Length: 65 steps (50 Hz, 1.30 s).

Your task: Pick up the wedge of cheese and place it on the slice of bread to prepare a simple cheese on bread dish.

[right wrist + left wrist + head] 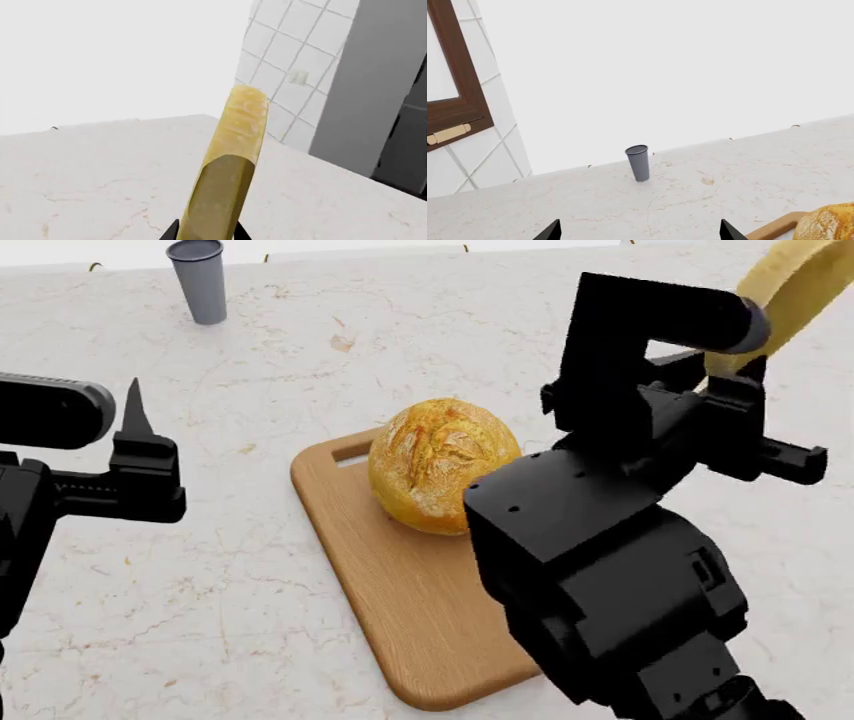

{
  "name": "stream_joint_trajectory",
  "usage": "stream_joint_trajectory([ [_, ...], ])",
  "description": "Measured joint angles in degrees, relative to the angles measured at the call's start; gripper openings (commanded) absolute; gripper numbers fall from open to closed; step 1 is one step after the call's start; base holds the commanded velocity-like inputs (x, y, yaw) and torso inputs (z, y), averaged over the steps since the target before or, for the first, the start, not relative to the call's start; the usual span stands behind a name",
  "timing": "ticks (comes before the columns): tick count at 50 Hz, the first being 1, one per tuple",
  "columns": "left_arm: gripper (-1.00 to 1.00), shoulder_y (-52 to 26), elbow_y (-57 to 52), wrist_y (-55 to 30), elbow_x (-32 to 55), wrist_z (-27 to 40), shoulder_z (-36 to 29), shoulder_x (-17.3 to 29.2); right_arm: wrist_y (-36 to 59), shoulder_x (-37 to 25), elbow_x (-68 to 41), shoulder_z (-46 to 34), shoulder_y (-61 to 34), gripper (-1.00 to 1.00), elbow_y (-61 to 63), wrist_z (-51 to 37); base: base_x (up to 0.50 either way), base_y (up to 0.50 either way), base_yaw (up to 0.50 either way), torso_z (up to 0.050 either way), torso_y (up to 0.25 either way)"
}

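The round golden bread (441, 465) sits on the far end of a tan cutting board (400, 610); its edge shows in the left wrist view as bread (830, 225). The pale yellow wedge of cheese (230, 165) is held edge-on, lifted off the counter, with my right gripper (205, 235) shut on it. In the head view the cheese (794, 280) sticks up at the far right, to the right of and beyond the bread, and the right gripper (731, 370) is plainly in view. My left gripper (639, 231) stands open over bare counter, left of the board.
A grey cup (198, 278) stands upright near the counter's back edge at the left, also seen as the cup (638, 162). A tiled wall and a brown-framed window (454, 90) lie beyond. A grey panel (373, 90) rises beside the tiles on the right.
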<state>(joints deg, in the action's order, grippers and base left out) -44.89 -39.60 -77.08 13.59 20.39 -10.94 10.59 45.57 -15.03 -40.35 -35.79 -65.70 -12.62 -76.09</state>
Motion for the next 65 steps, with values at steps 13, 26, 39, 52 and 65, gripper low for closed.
stream_joint_trajectory([
  [13,1.00,-0.3,0.1,-0.4,0.3,0.4,0.0,0.0,13.3,-9.5,8.2,-27.4,-10.7,-1.00,16.1,13.9,0.00,0.00,0.00,0.000,0.000],
  [26,1.00,-0.5,0.1,-0.6,0.7,0.8,0.0,0.0,17.1,-15.4,16.7,-50.5,-21.5,-1.00,23.0,24.0,0.00,0.00,0.00,0.000,0.000],
  [39,1.00,-0.6,0.3,-0.6,1.1,1.0,0.1,0.1,12.1,-20.2,19.9,-62.0,-27.8,-1.00,25.2,33.6,0.00,0.00,0.00,0.000,0.000],
  [52,1.00,-0.7,0.4,-0.5,1.4,1.3,0.1,0.2,7.5,-23.2,19.4,-66.5,-29.7,-1.00,26.9,40.2,0.00,0.00,0.00,0.000,0.000],
  [65,1.00,-0.6,0.3,-0.5,1.8,1.6,0.2,0.3,3.6,-20.8,20.0,-69.4,-30.0,-1.00,20.9,45.6,0.00,0.00,0.00,0.000,0.001],
])
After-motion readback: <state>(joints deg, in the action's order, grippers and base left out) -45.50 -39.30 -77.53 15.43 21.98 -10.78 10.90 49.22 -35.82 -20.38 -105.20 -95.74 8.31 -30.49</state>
